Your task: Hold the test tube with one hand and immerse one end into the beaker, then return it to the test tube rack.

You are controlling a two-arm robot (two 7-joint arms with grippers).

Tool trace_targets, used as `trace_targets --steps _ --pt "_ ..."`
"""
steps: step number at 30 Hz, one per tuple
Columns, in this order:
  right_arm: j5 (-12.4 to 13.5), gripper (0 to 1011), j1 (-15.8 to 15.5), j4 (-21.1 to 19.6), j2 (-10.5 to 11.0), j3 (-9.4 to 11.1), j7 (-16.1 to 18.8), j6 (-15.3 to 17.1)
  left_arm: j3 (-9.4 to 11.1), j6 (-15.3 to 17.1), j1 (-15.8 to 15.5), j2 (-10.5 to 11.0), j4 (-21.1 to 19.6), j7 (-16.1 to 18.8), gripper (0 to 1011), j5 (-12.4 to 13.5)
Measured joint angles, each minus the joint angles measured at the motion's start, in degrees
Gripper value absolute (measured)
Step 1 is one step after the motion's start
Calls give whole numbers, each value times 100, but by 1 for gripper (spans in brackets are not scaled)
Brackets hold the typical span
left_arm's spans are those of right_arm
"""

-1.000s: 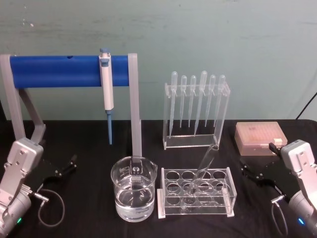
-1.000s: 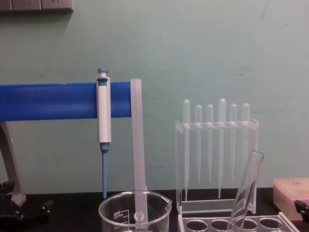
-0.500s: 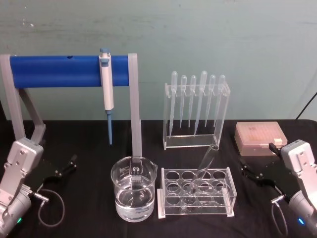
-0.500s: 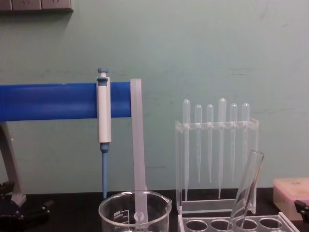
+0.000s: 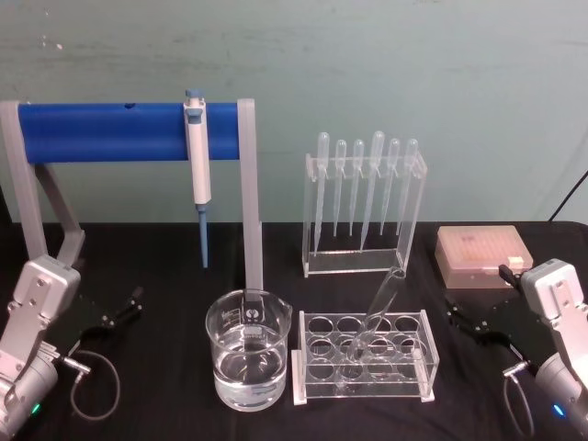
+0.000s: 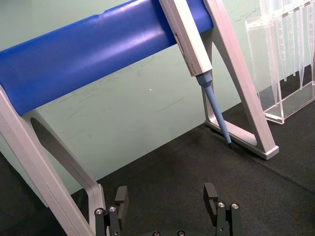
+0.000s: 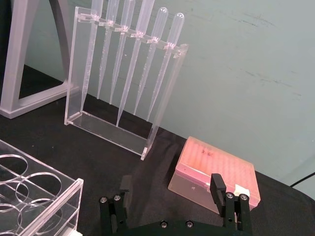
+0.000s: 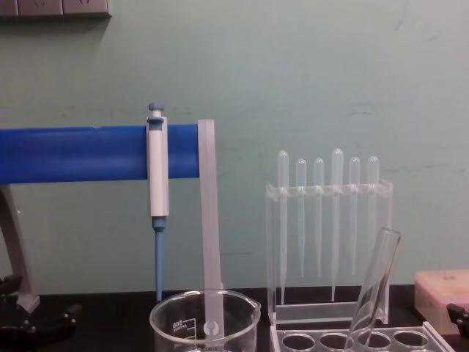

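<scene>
Resting place of the test tube: the test tube point(image 5: 377, 317) stands in the clear rack point(image 5: 367, 384) at the front of the bench point(image 5: 156, 266). It leans with its mouth up and toward the robot's right, and its round bottom sits down among the holes.
Beaker: the beaker point(image 5: 248, 354) stands just left of the rack and holds clear liquid in its lower part.
Left pincer: the left pincer point(image 6: 166, 196) is released, its jaws spread wide and holding nothing. It sits low at the bench's left front, well apart from the beaker.
Right pincer: the right pincer point(image 7: 170, 189) is also released and empty. It sits at the right front, near the rack and a pink lidded box point(image 5: 482, 255).
Step in hand: judging by this, the tube has yet to be picked up.
Doing it well: the right pincer sits nearer. It should probably close on the upper tube below the rim and draw it out along its lean until the bottom clears the holes. Only then should it carry the tube across to the beaker.
Risk: smooth glass may slip in the jaws, and the tube may catch on a hole's edge.
Materials: the tube and beaker are thin clear glass, the rack is glossy clear plastic, and the bench is covered in matte black cloth.
Behind: a white pipettor point(image 5: 197, 165) hangs from a blue bar point(image 5: 101, 131), and thin pipettes point(image 5: 363, 197) hang in a clear stand.
</scene>
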Motion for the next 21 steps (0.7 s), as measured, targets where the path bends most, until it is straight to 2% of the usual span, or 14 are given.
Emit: trace_targets --steps 21 --pt "0 1003 0 0 0 0 0 0 0 0 0 0 0 0 1000 0"
